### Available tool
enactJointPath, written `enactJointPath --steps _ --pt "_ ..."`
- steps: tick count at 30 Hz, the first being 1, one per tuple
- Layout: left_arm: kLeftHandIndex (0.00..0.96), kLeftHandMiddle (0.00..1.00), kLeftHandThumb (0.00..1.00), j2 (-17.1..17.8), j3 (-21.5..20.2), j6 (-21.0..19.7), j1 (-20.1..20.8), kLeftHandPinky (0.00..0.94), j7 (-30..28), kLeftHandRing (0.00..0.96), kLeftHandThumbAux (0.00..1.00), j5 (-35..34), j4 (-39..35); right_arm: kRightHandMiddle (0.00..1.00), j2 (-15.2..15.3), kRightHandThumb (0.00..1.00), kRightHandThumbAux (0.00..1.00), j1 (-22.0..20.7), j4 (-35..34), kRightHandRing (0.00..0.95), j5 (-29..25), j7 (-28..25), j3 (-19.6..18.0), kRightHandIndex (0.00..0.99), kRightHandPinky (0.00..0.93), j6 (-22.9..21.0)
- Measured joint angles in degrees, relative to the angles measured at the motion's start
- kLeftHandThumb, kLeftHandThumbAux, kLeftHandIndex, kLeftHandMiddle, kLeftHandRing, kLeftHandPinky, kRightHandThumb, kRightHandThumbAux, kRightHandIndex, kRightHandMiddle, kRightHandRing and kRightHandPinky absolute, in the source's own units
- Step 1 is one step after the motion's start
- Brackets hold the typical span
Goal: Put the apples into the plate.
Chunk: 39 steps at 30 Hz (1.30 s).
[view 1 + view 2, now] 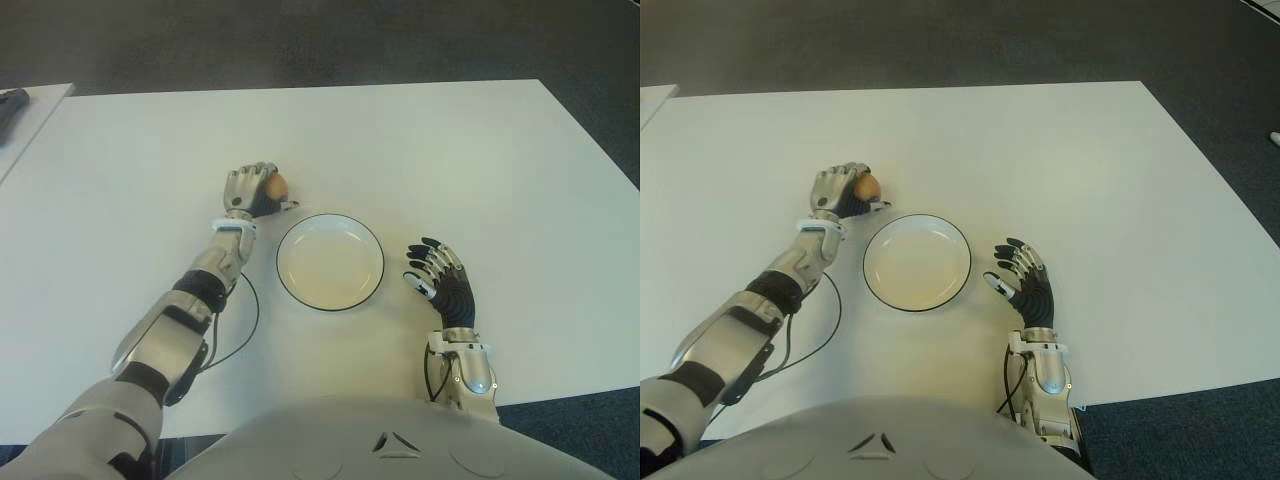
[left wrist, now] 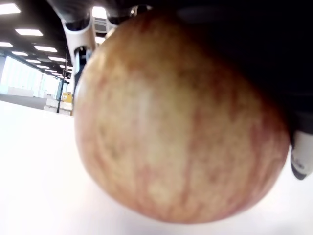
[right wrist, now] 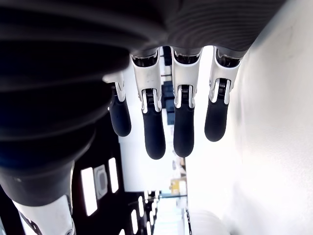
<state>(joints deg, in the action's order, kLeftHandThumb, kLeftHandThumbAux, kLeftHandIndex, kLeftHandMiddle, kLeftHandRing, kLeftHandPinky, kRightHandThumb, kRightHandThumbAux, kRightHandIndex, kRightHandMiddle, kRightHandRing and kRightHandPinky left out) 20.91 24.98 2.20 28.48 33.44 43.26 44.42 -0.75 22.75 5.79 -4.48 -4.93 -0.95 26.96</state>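
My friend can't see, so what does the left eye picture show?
The robot's left hand grips an apple on the white table, just beyond an empty plate. Its right hand shows open, right of the plate.

The setting is a large office or lab hall. A plain white desk (image 1: 420, 150) stands on dark grey carpet floor (image 1: 300, 45). The left wrist view shows rows of rectangular ceiling light panels (image 2: 36, 47) above an open room with bright windows (image 2: 22, 78) along the far wall.
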Motion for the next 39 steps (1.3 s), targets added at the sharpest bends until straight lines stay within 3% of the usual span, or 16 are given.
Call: enactJointPath --steps 5,21,22,25,33,39 --pt "0.46 0.829 0.989 2.8 -2.6 -1.4 -1.0 0.44 -1.5 0.786 0.684 0.1 -10.0 0.363 0.0 0.681 0.762 0.0 0.1 0.331 0.0 -0.2 -0.2 0.23 0.309 0.0" --pt "0.459 0.871 1.0 6.8 -6.8 -5.0 -3.0 0.437 -7.9 0.837 0.683 4.4 -34.4 0.341 -0.1 0.668 0.75 -0.5 0.6 0.329 -0.1 -0.4 -0.3 0.255 0.347 0.2" --pt "0.454 0.878 0.912 6.8 -6.9 -5.4 -3.0 0.569 -8.5 0.844 0.687 4.9 -36.2 0.34 -0.1 0.663 0.75 -0.6 0.7 0.329 -0.1 -0.4 -0.3 0.256 0.348 0.2" --pt "0.446 0.897 0.807 6.8 -7.3 -6.1 -3.1 0.751 -10.4 0.86 0.692 5.8 -41.1 0.339 -0.1 0.646 0.75 -0.8 0.9 0.333 -0.1 -0.4 -0.3 0.259 0.358 0.4" --pt "0.443 0.902 0.757 5.0 -7.8 -6.6 -4.7 0.835 -14.0 0.867 0.693 7.0 -48.8 0.338 -0.1 0.619 0.756 -1.2 1.5 0.338 0.2 -0.4 -0.2 0.268 0.357 1.2" --pt "0.443 0.894 0.754 1.0 -4.7 -7.6 -8.6 0.839 -15.5 0.863 0.692 9.5 -50.9 0.332 -0.1 0.601 0.757 -1.2 1.6 0.337 0.5 -0.3 -0.2 0.264 0.364 1.2"
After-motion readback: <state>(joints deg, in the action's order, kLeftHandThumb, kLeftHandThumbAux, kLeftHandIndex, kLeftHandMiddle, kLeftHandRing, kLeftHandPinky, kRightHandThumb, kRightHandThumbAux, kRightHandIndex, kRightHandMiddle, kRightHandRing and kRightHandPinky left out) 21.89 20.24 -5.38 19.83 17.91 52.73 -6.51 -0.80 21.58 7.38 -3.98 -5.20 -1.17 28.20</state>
